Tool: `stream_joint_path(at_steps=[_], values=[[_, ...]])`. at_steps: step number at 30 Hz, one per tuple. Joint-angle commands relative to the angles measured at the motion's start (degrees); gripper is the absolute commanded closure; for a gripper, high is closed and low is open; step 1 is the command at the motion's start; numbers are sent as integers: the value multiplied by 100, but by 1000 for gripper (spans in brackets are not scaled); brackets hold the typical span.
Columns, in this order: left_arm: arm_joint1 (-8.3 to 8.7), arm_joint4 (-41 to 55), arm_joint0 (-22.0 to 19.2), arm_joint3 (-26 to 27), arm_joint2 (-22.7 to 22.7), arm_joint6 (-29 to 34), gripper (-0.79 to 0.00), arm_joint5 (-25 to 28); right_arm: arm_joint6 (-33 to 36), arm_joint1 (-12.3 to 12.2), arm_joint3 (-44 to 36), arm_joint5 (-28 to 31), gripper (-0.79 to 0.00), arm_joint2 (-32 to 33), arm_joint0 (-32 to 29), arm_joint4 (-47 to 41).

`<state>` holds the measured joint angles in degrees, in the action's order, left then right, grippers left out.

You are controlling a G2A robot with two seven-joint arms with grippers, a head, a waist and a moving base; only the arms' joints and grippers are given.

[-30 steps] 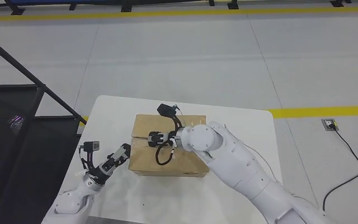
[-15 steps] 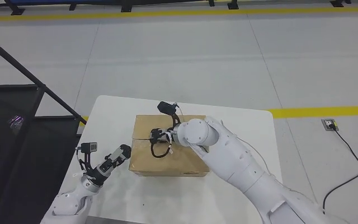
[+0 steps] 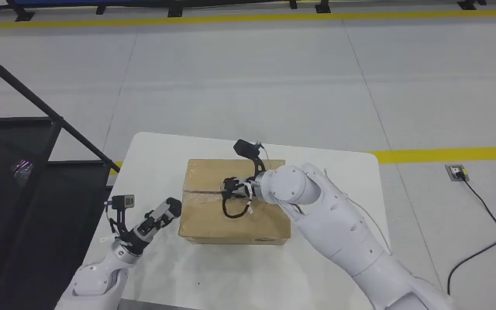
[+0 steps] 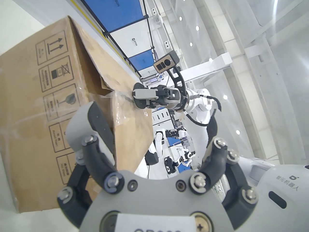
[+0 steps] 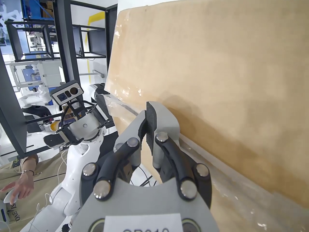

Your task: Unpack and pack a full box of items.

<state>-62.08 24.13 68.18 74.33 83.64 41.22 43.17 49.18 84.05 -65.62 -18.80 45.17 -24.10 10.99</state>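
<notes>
Both tools are seen at the box: the right tool (image 3: 229, 186) is held low over the top face of the box (image 3: 232, 223), on the seam where the two flaps meet, a little left of the centre of the top view. Its two padded fingers (image 5: 164, 121) are pressed together, pad against pad, in the right wrist view. Whether a strip of the clear tape (image 5: 119, 107) is pinched between them cannot be made out. The left tool (image 3: 170, 207) is held at the lower left of the top view, just beside the box's left end. Its fingers (image 4: 96, 119) are spread well apart and nothing is clamped between them. In the left wrist view the near upper corner of the box is seen close to one finger.

The box is placed in the middle of the white desk (image 3: 333, 174), just below the centre of the top view, with its long side running across the frame. It is made of plain brown cardboard, is rectangular and rests flat, with its top flaps folded down. Clear glossy tape is laid along the central seam and carried over the left end, where it is wrinkled. A column of black handling symbols is printed on that end face. At the top edge of the same end the cardboard is torn and crumpled where the flaps meet, and a small gap is left there.
</notes>
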Motion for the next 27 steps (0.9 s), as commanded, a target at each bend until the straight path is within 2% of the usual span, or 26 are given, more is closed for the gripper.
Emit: stream_joint_path(at_steps=[1,12,16,27], values=[[1,26,-13,-1,7,16,-785,0,173,-79,-171,-100,0,138,-116,128],[17,142,-58,-55,78,99,-785,-31,440,-446,-994,-478,0,1032,-830,569],[21,164,-71,-65,94,127,-785,-38,645,-545,-1072,-559,0,1293,-1015,627],[33,182,-96,-108,144,157,-785,-44,607,-709,-1121,-692,0,1824,-1334,666]])
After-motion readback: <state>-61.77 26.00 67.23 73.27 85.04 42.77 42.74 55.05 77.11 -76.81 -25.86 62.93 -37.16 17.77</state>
